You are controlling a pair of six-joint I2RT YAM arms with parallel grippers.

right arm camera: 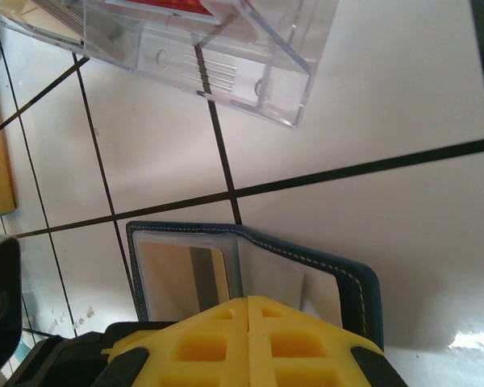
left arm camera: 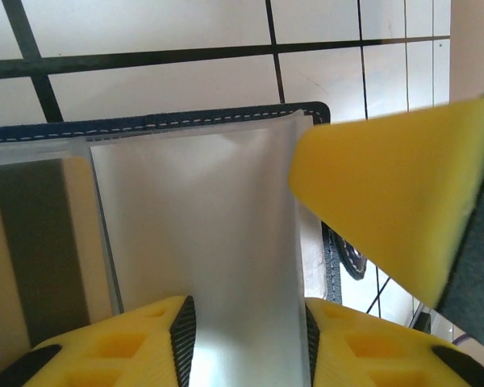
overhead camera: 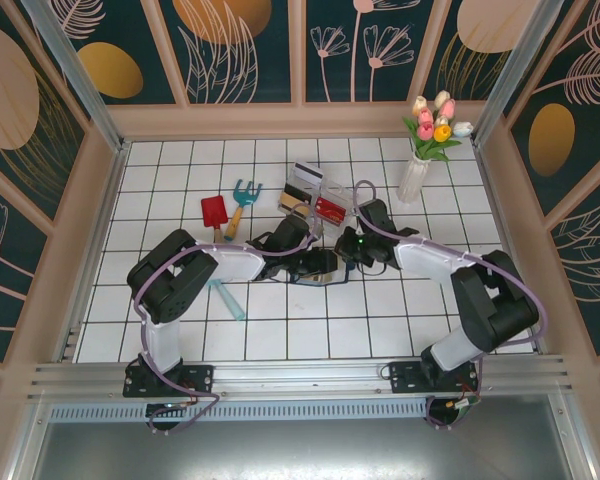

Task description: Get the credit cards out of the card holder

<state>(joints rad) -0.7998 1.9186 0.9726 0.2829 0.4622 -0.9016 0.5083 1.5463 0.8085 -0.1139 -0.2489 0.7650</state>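
Note:
The navy card holder (overhead camera: 318,263) lies open on the white tiles between both grippers. A tan credit card (left arm camera: 32,242) with a dark stripe sits in its left pocket (right arm camera: 173,274). My left gripper (left arm camera: 244,330) is partly open at the holder, a clear inner sleeve (left arm camera: 202,218) filling the gap from pad to pad. My right gripper (right arm camera: 250,302) is shut, its tips at the sleeve's edge, and its yellow finger (left arm camera: 387,201) covers the sleeve's corner. Whether it pinches anything is hidden. The holder's right cover (right arm camera: 347,278) stands raised. A red credit card (overhead camera: 329,208) lies in the clear box.
The clear plastic compartment box (overhead camera: 315,195) stands just behind the holder and near my right gripper (right arm camera: 226,48). A red toy shovel (overhead camera: 214,212) and a blue rake (overhead camera: 242,198) lie to the left. A teal stick (overhead camera: 228,298) lies nearer me. A vase of tulips (overhead camera: 420,170) stands at the back right.

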